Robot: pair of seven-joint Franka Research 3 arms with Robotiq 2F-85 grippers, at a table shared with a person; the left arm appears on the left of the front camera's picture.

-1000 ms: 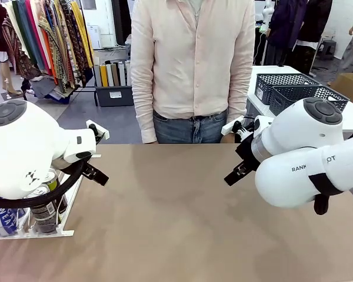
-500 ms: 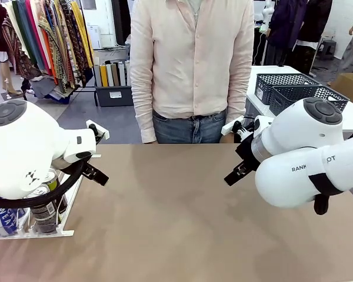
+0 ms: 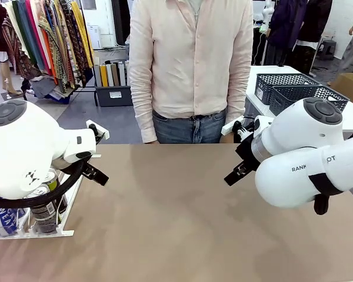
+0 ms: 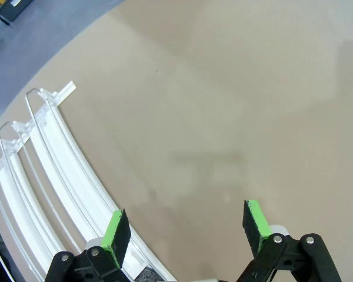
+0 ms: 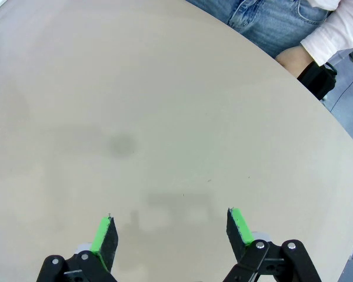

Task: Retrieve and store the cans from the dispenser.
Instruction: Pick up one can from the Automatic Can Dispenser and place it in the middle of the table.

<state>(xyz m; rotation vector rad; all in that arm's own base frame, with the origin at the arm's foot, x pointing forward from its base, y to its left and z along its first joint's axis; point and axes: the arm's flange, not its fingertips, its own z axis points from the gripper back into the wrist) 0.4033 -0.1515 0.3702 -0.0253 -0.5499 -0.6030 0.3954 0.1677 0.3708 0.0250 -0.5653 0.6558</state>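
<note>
Cans (image 3: pixel 45 214) stand in dispenser (image 3: pixel 63 232). Left gripper (image 4: pixel 185 222) just beside its rails (image 4: pixel 76 161), right gripper (image 5: pixel 170 228) well apart; both released, empty. Risk: spread jaws snagging rails, toppling cans.

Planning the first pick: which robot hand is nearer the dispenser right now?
Left. The left hand hovers open right beside the dispenser lanes; the right hand, also open, hangs over bare table well off to the other side.
</note>
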